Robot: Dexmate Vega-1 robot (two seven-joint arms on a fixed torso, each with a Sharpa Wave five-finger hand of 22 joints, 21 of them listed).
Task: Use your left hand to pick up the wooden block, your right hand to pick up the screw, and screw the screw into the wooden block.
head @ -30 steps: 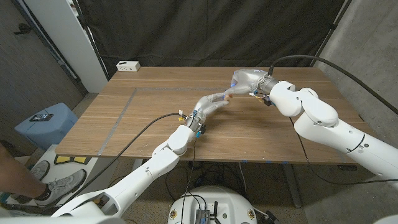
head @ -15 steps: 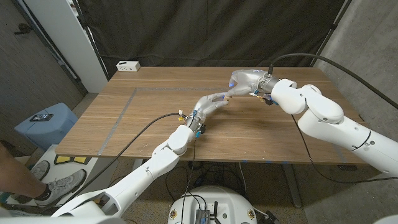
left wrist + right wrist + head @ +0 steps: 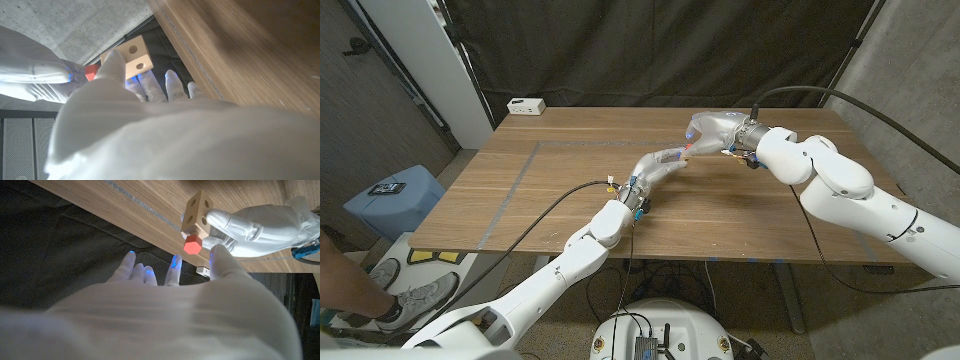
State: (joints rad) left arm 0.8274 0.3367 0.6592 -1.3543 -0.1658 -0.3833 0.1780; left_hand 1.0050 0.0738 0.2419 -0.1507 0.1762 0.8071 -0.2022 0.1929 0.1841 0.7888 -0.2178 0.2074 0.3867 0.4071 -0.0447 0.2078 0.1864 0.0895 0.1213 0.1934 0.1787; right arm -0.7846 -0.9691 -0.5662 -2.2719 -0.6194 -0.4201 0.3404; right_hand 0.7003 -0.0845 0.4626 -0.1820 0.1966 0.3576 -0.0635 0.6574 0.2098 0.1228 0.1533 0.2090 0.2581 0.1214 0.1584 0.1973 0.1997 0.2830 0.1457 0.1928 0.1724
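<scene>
1. The wooden counter (image 3: 580, 190) fills the middle of the head view, with a pale line marked across its left half and a dark curtain behind it.
2. The right arm (image 3: 860, 205) comes in from the lower right of the head view and reaches toward the upper middle of the frame. A black cable runs off it toward the upper right.
3. The left arm (image 3: 570, 260) comes in from the lower left and stretches toward the same spot. A dark cable trails from its wrist.
4. The right hand (image 3: 712, 129) sits above the far part of the counter, just right of centre in the head view. In the right wrist view its fingers (image 3: 134, 269) are spread and no fingertip touches the screw yet.
5. The left hand (image 3: 665, 164) holds the wooden block (image 3: 196, 216) in its fingers, above the counter. In the right wrist view the block is at the upper middle of the frame; in the left wrist view it is at upper left, two round holes showing.
6. A white box (image 3: 527, 105) lies at the counter's far left corner, upper left in the head view.
7. The screw (image 3: 192, 245), with a red six-sided head, sits against the lower face of the block in the right wrist view, between the two hands.
</scene>
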